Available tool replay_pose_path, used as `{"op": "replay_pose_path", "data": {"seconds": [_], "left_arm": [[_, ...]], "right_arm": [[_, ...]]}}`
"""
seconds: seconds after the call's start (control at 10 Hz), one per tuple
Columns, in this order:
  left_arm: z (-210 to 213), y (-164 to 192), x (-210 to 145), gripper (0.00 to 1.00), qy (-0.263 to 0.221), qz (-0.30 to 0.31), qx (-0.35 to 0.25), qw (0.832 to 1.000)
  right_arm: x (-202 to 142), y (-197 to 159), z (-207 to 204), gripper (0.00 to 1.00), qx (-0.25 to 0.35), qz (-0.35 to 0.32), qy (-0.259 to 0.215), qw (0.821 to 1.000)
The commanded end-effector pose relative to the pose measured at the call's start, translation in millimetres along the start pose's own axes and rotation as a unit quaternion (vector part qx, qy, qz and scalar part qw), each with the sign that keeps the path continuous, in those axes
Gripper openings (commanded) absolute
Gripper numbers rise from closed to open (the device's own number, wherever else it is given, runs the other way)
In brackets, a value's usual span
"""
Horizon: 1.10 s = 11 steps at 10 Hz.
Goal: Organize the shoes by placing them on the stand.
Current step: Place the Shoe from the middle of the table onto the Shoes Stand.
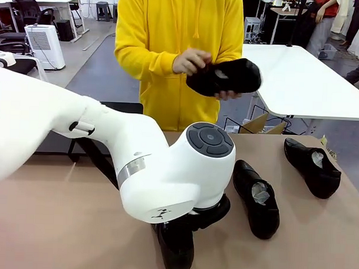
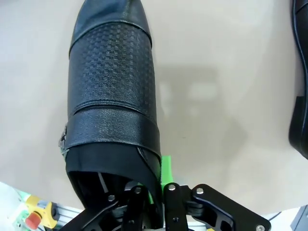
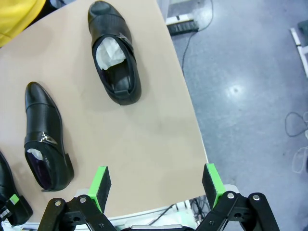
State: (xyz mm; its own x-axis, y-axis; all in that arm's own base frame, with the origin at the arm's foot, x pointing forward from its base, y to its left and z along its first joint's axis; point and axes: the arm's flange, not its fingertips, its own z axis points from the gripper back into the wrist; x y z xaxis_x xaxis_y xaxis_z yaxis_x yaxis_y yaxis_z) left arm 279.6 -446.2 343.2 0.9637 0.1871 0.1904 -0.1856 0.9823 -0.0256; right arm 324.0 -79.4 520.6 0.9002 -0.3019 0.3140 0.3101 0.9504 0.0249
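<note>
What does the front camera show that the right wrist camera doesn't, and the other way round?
Front view: a person in yellow holding the raised shoe in both hands, and the white left arm bent over the nearest shoe. Right wrist view: the right gripper, open over the table edge, and the grey floor beside it. Both: the middle shoe and the right-hand shoe, paper-stuffed, on the table; the nearest shoe is a sliver in the wrist picture's corner.
</note>
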Motion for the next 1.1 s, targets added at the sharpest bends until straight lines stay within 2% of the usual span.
{"op": "replay_pose_path", "data": {"seconds": [0.0,0.2,0.3,0.5,0.6,0.7,0.8,0.9,1.0], "left_arm": [[0,-2,2,0.0,-0.013,-0.003,0.006,1.0],[-2,4,1,0.0,-0.005,-0.019,0.006,1.0],[17,12,-3,0.0,0.008,-0.052,-0.012,0.999],[100,50,5,0.0,-0.085,-0.109,-0.089,0.986],[144,81,20,0.0,-0.175,-0.138,-0.108,0.969],[165,110,40,0.0,-0.201,-0.161,-0.109,0.96],[171,138,68,0.0,-0.221,-0.184,-0.096,0.953],[164,163,98,0.0,-0.267,-0.219,-0.058,0.937],[152,188,132,0.0,-0.274,-0.25,-0.032,0.928]], "right_arm": [[-6,0,-3,1.0,0.001,-0.003,-0.001,1.0],[-6,0,-3,1.0,0.001,-0.003,-0.001,1.0],[-6,0,-3,1.0,0.001,-0.003,-0.001,1.0],[-6,0,-3,1.0,0.001,-0.003,-0.001,1.0],[-6,0,-3,1.0,0.001,-0.003,-0.001,1.0],[-6,0,-3,1.0,0.001,-0.003,-0.001,1.0],[-6,0,-3,1.0,0.001,-0.003,-0.001,1.0],[-6,0,-3,1.0,0.001,-0.003,-0.001,1.0],[-6,0,-3,1.0,0.001,-0.003,-0.001,1.0]]}}
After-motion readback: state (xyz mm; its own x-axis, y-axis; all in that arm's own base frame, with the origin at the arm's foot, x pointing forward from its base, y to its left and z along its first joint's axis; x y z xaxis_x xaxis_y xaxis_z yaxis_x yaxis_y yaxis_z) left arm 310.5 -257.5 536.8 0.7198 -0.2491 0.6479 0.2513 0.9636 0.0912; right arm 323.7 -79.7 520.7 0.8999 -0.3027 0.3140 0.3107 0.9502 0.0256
